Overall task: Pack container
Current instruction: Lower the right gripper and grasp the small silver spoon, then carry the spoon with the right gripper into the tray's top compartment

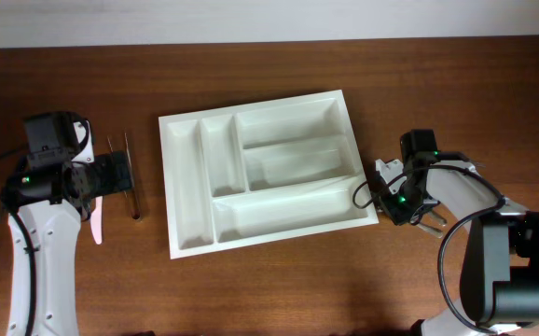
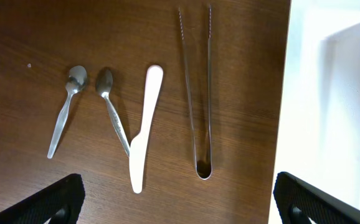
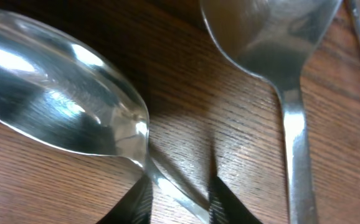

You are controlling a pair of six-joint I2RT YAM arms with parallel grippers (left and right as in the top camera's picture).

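Observation:
The container (image 1: pixel 172 187), a large white cutlery tray with five compartments, lies in the middle of the table; all compartments look bare. Its edge shows in the left wrist view (image 2: pixel 329 124). My left gripper (image 1: pixel 125 175) is open and empty, hovering above metal tongs (image 2: pixel 195 93), a white plastic knife (image 2: pixel 144 124) and two small spoons (image 2: pixel 68 106) (image 2: pixel 113 106). My right gripper (image 1: pixel 395 201) is low at the table by the tray's right edge. Its fingers (image 3: pixel 180 199) are closing round the neck of a large shiny spoon (image 3: pixel 61 93).
A second large spoon (image 3: pixel 273 37) lies right beside the first one, with more metal at the right edge of the right wrist view. The tongs (image 1: pixel 131 182) and knife (image 1: pixel 95 224) lie left of the tray. The table's far edge runs along the top.

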